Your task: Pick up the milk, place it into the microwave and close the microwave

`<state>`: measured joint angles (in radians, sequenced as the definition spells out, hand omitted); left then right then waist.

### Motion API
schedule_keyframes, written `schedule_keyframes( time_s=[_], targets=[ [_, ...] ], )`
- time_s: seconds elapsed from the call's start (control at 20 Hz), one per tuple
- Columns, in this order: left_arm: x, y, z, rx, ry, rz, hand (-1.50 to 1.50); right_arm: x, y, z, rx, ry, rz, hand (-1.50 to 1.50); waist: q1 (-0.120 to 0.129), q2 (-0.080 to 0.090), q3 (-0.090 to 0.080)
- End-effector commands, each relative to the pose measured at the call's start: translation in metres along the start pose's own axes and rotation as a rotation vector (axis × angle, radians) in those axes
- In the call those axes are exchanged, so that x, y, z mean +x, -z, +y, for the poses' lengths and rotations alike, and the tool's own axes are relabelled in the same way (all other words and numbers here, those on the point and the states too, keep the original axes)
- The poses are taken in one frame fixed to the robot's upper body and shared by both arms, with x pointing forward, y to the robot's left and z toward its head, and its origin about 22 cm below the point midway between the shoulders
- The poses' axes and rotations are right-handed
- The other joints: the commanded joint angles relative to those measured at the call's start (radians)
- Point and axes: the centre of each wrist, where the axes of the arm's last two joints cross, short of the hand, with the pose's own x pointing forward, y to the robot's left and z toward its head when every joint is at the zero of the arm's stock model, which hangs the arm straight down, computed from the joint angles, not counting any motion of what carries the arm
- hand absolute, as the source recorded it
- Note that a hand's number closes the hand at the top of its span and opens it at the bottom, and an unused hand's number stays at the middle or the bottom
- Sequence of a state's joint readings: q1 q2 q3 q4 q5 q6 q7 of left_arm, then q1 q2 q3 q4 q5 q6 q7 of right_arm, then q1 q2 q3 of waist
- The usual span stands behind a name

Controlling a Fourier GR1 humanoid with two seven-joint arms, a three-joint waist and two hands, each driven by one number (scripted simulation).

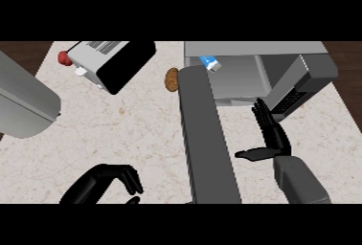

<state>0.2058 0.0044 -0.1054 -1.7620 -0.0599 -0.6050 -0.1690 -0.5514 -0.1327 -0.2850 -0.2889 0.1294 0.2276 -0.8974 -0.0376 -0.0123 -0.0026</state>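
Observation:
The milk (210, 62), a small white and blue carton, stands inside the open microwave (240, 50) near the left of its cavity. The microwave's door (206, 143) is swung wide open and shows as a long grey slab running towards me. My right hand (272, 134) is open, its fingers straight and pointing at the microwave's front, thumb spread left towards the door. It holds nothing and sits just right of the door. My left hand (106, 182) rests at the lower left with relaxed, bent fingers, holding nothing.
A toaster-like appliance (106, 60) with a dark side lies at the back left, with a red knob (63, 58) beside it. A brown round item (171, 80) sits by the door's hinge. A large grey vessel (25, 103) fills the left edge.

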Motion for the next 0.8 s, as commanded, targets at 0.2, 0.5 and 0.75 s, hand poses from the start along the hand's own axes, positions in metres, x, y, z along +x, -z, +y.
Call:
schedule_keyframes(
  time_s=[0.2, 0.5, 0.75],
  targets=[
    [-0.022, 0.034, 0.000, -0.066, 0.091, 0.072, 1.50, -0.015, -0.088, -0.038, -0.082, 0.015, -0.025, -1.50, -0.017, 0.000, -0.002],
    [-0.038, 0.065, -0.021, -0.151, 0.137, 0.075, 1.50, 0.012, -0.141, -0.082, -0.090, -0.009, -0.045, -1.50, -0.022, 0.003, -0.002],
    [-0.046, 0.081, -0.047, -0.174, 0.181, 0.022, 1.50, 0.041, -0.187, -0.104, -0.088, 0.005, -0.075, -1.50, -0.008, 0.006, -0.001]
  ],
)
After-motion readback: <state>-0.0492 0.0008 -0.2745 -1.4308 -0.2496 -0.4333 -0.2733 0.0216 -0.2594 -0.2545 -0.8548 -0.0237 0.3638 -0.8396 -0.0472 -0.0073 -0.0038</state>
